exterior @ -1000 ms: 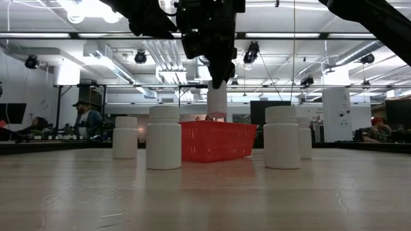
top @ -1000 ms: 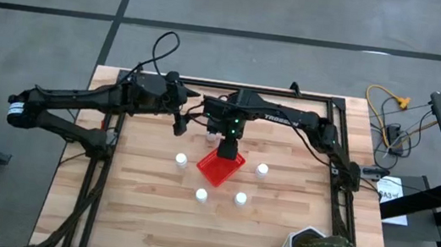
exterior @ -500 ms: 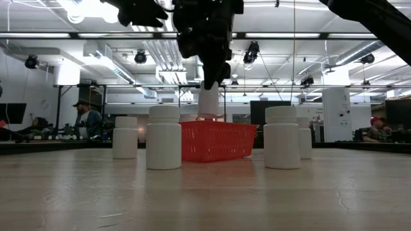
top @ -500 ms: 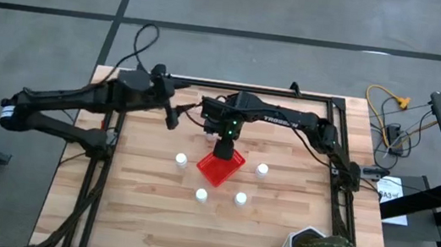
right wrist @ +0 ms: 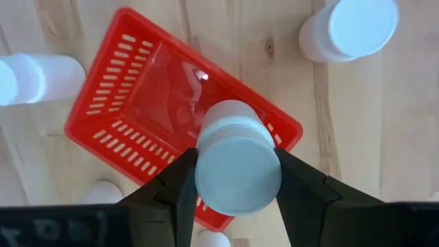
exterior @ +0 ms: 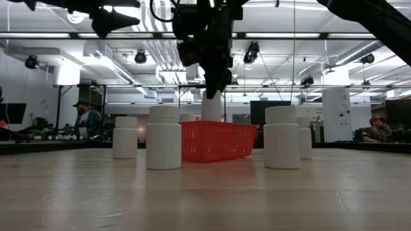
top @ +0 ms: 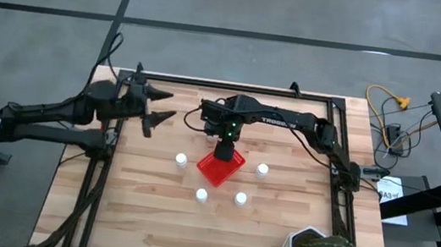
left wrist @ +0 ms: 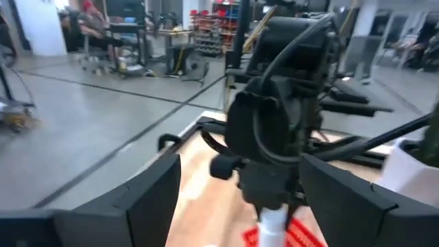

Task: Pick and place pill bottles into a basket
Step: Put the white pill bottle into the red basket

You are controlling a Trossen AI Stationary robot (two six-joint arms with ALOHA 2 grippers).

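In the right wrist view we see the right gripper (right wrist: 236, 180) squeezing a bottle (right wrist: 238, 165) by its cap, one finger on each side. The bottle hangs over the basket (right wrist: 130, 103), near one wall. The basket looks bare inside.

The low view shows the bottle's bottom dipping just behind the basket's rim (exterior: 215, 124). This view shows people far off in the room.

From above we count five more bottles standing around the basket (top: 212, 172): two in front, one at each side, one behind. That makes six we can see.

The left gripper (top: 157, 104) is well away from the basket, fingers spread wide, holding nothing.
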